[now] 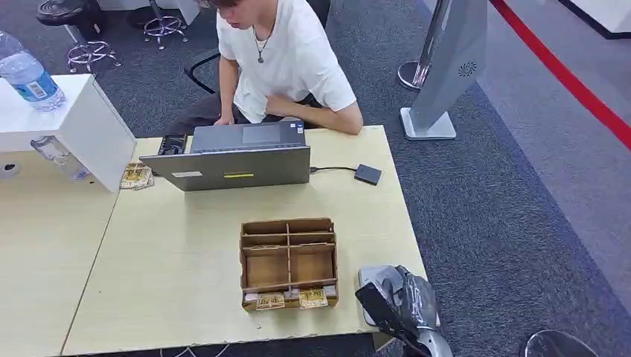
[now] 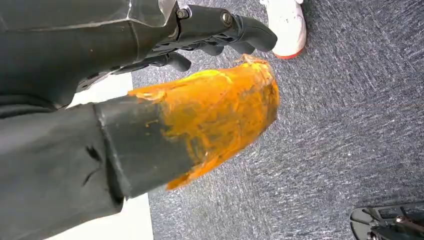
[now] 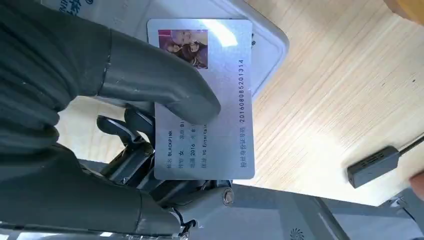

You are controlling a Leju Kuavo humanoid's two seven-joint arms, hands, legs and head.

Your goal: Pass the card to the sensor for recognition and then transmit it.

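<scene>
Right hand (image 3: pixel 100 100) pinches card (image 3: pixel 220 100) (over table (image 3: pixel 320 100)).

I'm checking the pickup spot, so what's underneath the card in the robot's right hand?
Under the card sits a pale sensor on the table. The thumb covers part of the card's face, and the card hides the sensor's middle.
</scene>
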